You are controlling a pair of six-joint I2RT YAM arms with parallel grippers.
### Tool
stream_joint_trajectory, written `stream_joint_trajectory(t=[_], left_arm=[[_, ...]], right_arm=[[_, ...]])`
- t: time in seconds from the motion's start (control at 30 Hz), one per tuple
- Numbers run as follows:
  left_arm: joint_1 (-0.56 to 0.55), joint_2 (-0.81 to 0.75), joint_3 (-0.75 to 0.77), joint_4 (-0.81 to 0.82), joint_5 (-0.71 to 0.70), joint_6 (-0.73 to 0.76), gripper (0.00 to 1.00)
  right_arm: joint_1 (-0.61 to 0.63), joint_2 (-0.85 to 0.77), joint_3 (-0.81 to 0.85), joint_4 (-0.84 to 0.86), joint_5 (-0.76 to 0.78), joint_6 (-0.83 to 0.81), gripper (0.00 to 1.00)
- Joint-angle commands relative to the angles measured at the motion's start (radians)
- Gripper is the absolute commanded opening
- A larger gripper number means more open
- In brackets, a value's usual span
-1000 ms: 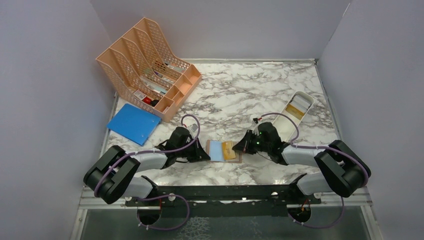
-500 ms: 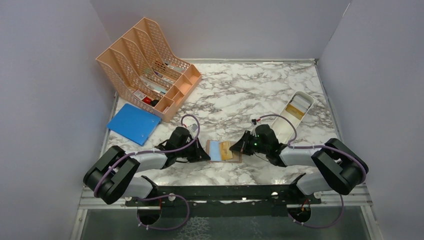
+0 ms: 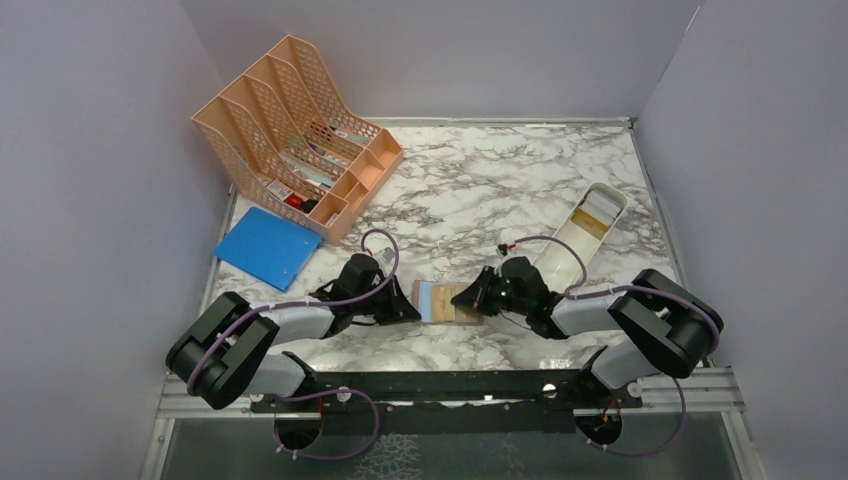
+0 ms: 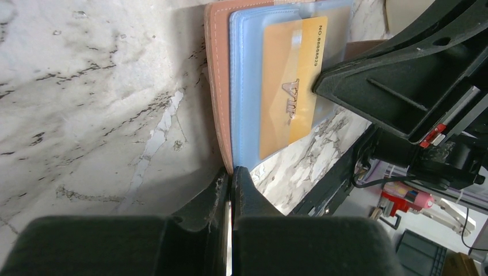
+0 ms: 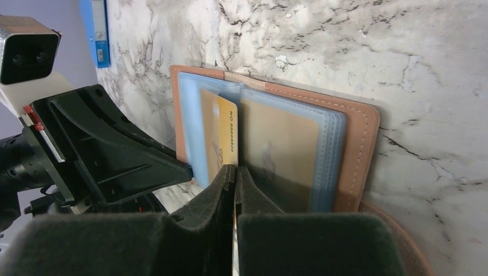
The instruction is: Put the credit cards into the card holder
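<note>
— Buckling was our main worry. The right pincer (image 5: 235, 169) had its jaws closed on the near edge of the gold card (image 5: 220, 135), and the card's far end sat among the blue sleeves of the open holder (image 5: 359, 149). If we pushed off the slot's line, we judged the card would bend or snag a sleeve lip.

— And the holder could slide. It lay flat on the worktop (image 3: 480, 190) between the two arms, with only the left pincer (image 4: 232, 172) at its edge. Those jaws were together, tips against the leather rim. We could not tell whether they pinched any leather or merely pressed on it. A hard push from the right might have shoved the holder away or folded it shut.

— What did each camera give us?

— The right wrist showed the card standing edge-on among the sleeves, with another card (image 5: 279, 144) behind clear plastic just beside it. It hid how deep ours sat.

— The left wrist showed the card's face lying over the blue lining, most of it in plain sight, so we judged it not yet seated. From above we saw little of that, only both pincers meeting at the holder, the right one covering its right part.
</note>
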Motion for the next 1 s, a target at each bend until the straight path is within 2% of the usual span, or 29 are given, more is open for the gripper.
stream_joint_trajectory(t=[0.0,0.1,0.33,0.73,0.97], left_arm=[[-0.005,-0.006,-0.002,0.034,0.017,-0.004,0.06],[-0.005,-0.003,0.006,0.034,0.026,-0.005,0.13],[-0.006,-0.014,0.017,0.035,0.037,-0.004,0.25],[-0.013,-0.017,0.031,0.041,0.042,-0.004,0.28],[-0.020,0.005,0.042,0.053,0.043,-0.001,0.28]], right_arm=[[0.026,0.021,0.033,0.014,0.020,0.004,0.11],[0.026,-0.002,0.063,-0.085,0.021,-0.031,0.25],[0.026,-0.043,0.080,-0.184,0.020,-0.085,0.36],[0.029,0.084,0.128,-0.055,-0.071,-0.063,0.37],[0.040,0.095,0.140,-0.013,-0.103,-0.047,0.34]])
